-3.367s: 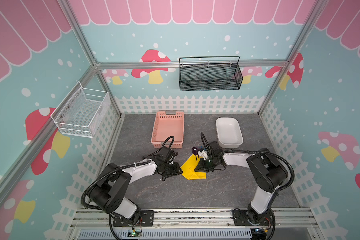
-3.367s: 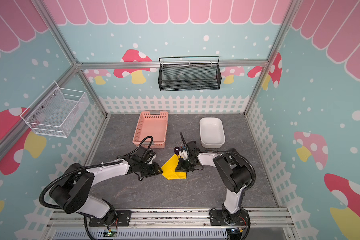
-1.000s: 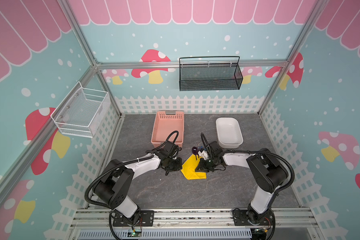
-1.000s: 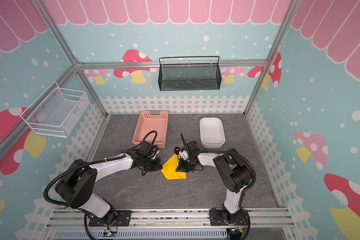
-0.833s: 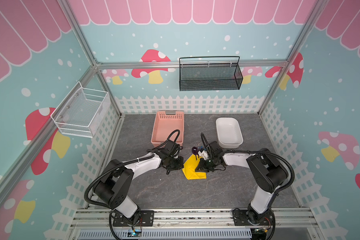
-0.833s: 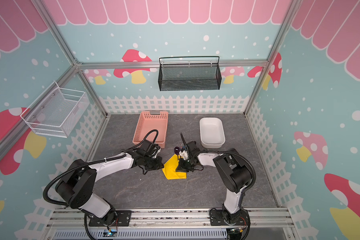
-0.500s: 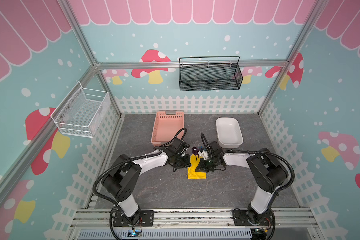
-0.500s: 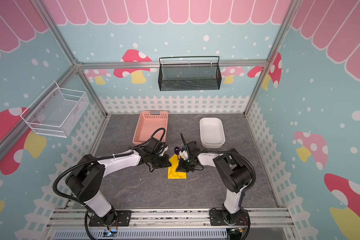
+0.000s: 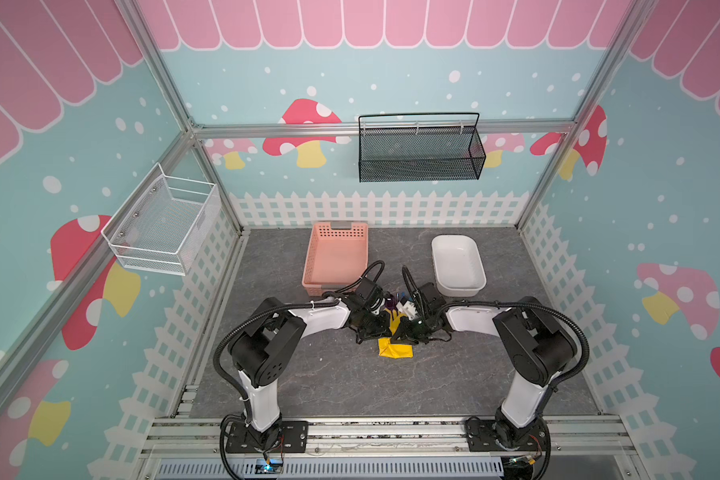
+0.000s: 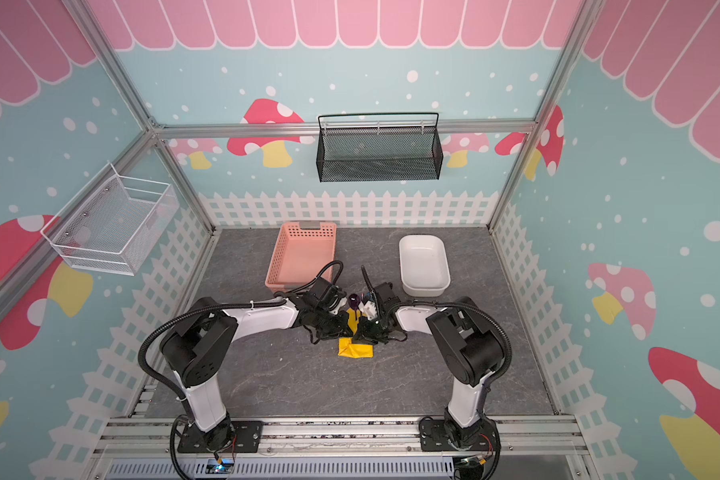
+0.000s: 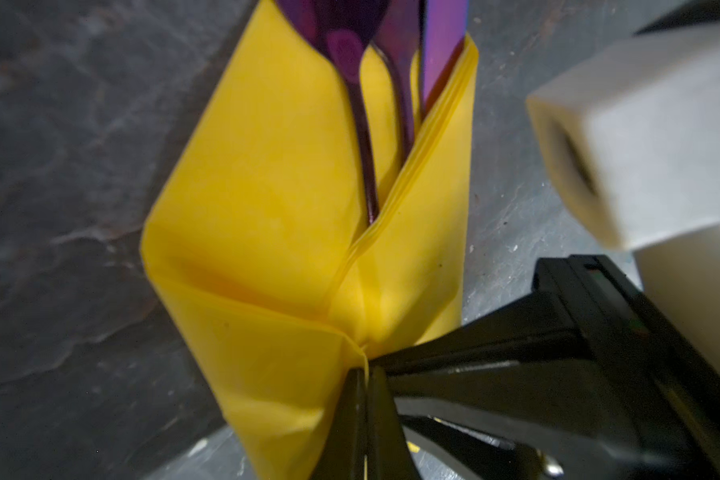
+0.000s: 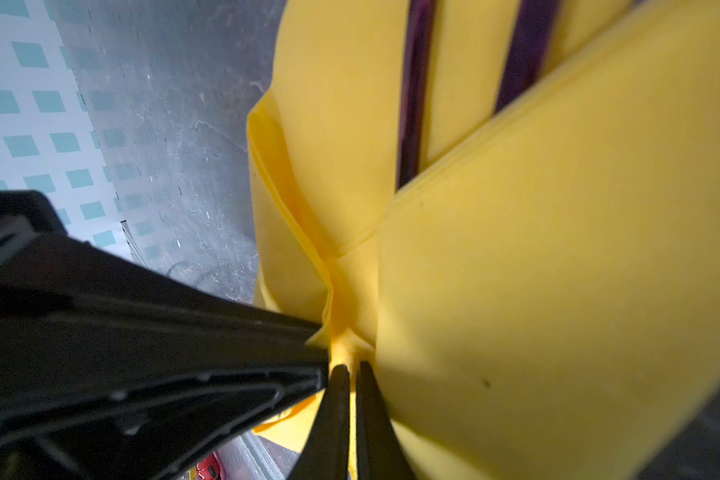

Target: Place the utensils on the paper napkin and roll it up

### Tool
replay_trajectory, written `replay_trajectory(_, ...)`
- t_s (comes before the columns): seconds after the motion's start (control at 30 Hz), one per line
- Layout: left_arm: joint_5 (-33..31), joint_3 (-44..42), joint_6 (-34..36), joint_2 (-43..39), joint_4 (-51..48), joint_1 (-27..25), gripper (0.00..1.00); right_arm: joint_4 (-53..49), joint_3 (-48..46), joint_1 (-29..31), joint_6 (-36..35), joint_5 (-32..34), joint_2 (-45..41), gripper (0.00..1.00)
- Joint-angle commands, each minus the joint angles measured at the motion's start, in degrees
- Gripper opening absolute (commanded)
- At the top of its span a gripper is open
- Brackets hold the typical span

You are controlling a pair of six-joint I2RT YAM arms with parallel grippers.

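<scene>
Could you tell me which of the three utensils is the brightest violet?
The knife, beside the napkin's folded flap; the spoon and the middle piece are darker purple.

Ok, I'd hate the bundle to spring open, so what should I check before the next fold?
1. left gripper shut on the paper napkin edge: ok
2. right gripper shut on the paper napkin too: ok
3. utensils lying between the folds: ok
4. paper napkin wrapped fully closed: not ok, handles show in the gap
5. pink basket and white tub apart from the bundle: ok
</scene>
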Motion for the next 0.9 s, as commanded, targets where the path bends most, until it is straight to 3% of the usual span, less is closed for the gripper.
replay_trajectory(0.0, 0.07, 1.31, -0.26, 2.13, -1.69, -0.34, 0.02, -2.11, -1.52, 0.56, 0.49, 1.92, -0.75, 0.10)
replay_trajectory(0.27, -1.87, 1.48, 2.05, 2.91, -4.96, -0.35, 0.01, -1.91, -2.14, 0.73, 2.70, 1.56, -7.50, 0.10)
replay_trajectory(0.5, -1.68, 1.71, 2.92, 3.35, -5.52, -0.36, 0.01, 1.36, -9.10, 1.09, 6.23, 0.44, -13.22, 0.10)
replay_trajectory(0.87, -1.60, 2.14, 3.00, 3.00, -5.96, -0.35, 0.01, 8.77, -12.53, 2.26, 8.72, -1.51, -9.84, 0.08)
